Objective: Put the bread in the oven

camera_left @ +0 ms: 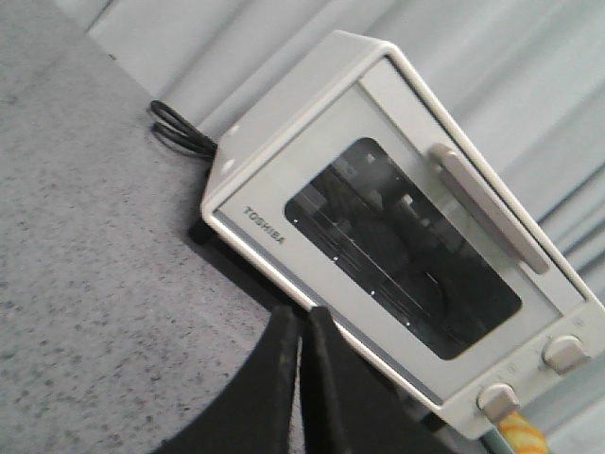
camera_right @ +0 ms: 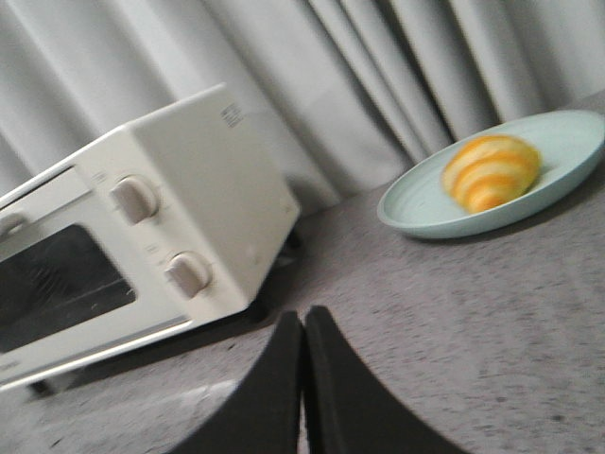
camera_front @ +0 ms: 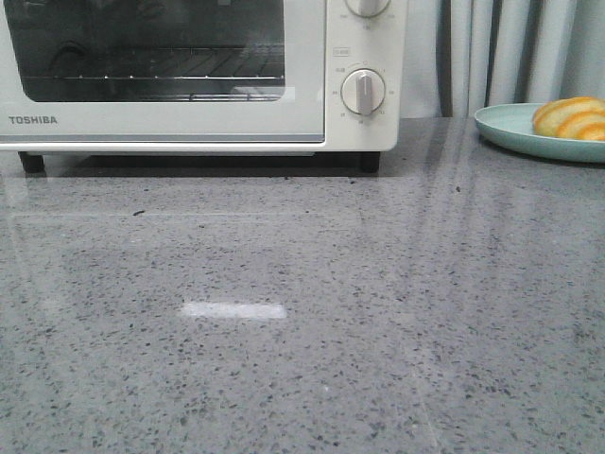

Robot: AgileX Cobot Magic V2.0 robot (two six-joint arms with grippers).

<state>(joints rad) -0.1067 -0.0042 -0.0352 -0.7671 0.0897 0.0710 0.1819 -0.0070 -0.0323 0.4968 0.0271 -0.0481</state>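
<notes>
Front view: oven (camera_front: 189, 76) fills upper left of the frame, door shut, wire rack visible through the glass, knob (camera_front: 363, 92) on its right panel. Bread (camera_front: 570, 116) sits on a pale green plate (camera_front: 506, 126) at the far right edge, upper right of frame, well apart from the oven. Grey speckled counter (camera_front: 302, 331) takes the lower frame; no arms visible here. Left wrist view: left gripper (camera_left: 301, 326) at bottom centre, dark fingers pressed together, holding nothing. Oven fills centre to right, tilted in frame, door handle (camera_left: 487, 208) on the closed door, black cord (camera_left: 180, 128) at upper left behind it. A sliver of bread shows at the bottom right corner past the oven, far from these fingers. Right wrist view: right gripper (camera_right: 302, 326) at bottom centre, fingers clenched together, empty. Bread on the plate at upper right of frame, oven at left. From the fingers the bread lies up and to the right, with open counter between. Long axis of the roll hard to tell from this camera. Judgement: right arm is clearly nearer the bread, left arm faces the oven door, so likely left opens, right picks. Door still closed, bread not yet touched, task at the start.
</notes>
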